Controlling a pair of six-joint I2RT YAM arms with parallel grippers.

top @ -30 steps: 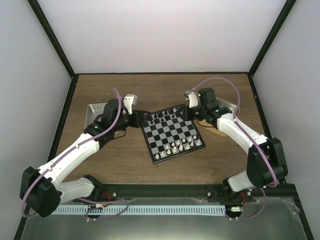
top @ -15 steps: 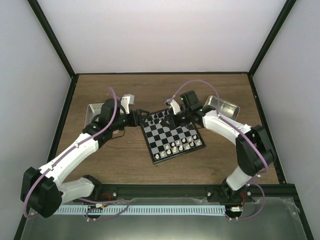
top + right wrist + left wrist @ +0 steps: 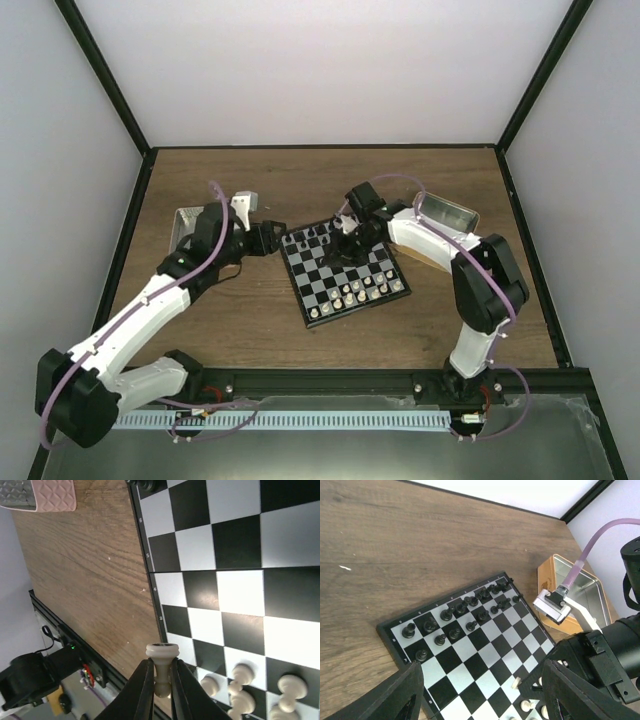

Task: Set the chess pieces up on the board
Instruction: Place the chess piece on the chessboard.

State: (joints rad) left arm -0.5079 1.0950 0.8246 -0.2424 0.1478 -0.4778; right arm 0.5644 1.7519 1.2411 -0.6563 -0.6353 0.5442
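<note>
The board (image 3: pixel 340 268) lies at mid-table, turned slightly. Black chessmen (image 3: pixel 318 237) fill its far rows and cream-white pieces (image 3: pixel 360 292) stand in its near rows. My right gripper (image 3: pixel 350 238) hovers over the board's far-middle part. In the right wrist view it (image 3: pixel 160 672) is shut on a cream-white pawn (image 3: pixel 161 655), held above the board (image 3: pixel 235 545) near other white pieces (image 3: pixel 240 680). My left gripper (image 3: pixel 270 238) sits at the board's left corner. In the left wrist view it (image 3: pixel 480 695) is open and empty over the board (image 3: pixel 470 650).
A grey tray (image 3: pixel 185 225) lies at the back left behind the left arm, with a pink one (image 3: pixel 52 492) showing in the right wrist view. An orange-tan tin (image 3: pixel 445 213) stands right of the board and also shows in the left wrist view (image 3: pixel 570 595).
My right arm has swung left from the tin to over the board, carrying the white pawn. My left gripper has drawn back slightly to the left.
</note>
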